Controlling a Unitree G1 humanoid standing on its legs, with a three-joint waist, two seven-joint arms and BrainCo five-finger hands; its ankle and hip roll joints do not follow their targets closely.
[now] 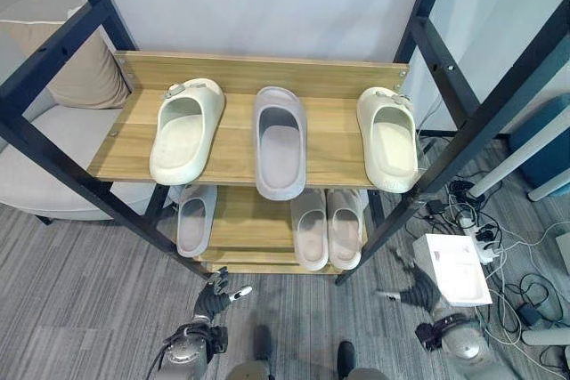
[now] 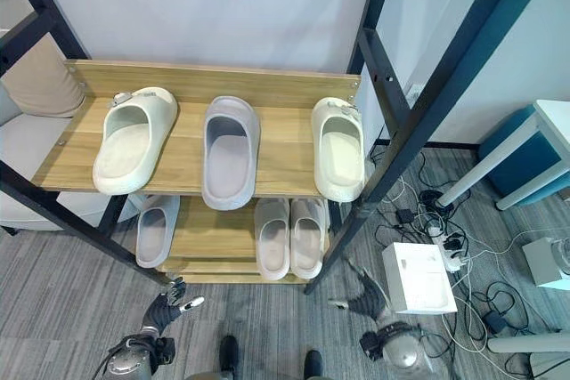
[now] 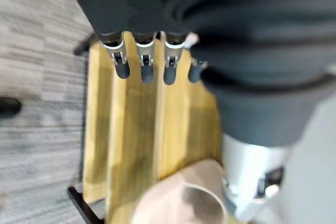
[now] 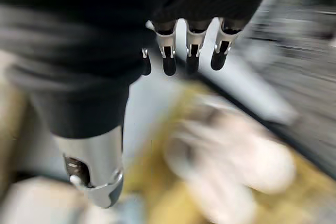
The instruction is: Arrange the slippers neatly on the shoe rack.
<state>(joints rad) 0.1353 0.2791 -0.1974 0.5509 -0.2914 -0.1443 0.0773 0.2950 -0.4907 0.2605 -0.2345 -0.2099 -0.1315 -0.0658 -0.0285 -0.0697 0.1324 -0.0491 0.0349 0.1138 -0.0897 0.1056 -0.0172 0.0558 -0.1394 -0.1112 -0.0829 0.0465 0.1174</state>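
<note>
The wooden shoe rack has several shelves. On the top shelf lie a cream slipper at the left, a grey-lilac slipper in the middle and a second cream slipper at the right, its heel over the front edge. The shelf below holds a grey slipper at the left and two pale pink slippers side by side. My left hand hangs low before the rack's lower left corner, open and empty. Off the lower right corner my right hand is open too, holding nothing.
Black slanted frame bars cross in front of the rack on both sides. A grey sofa with a beige cushion stands at the left. A white box, a power strip and cables lie on the floor at the right.
</note>
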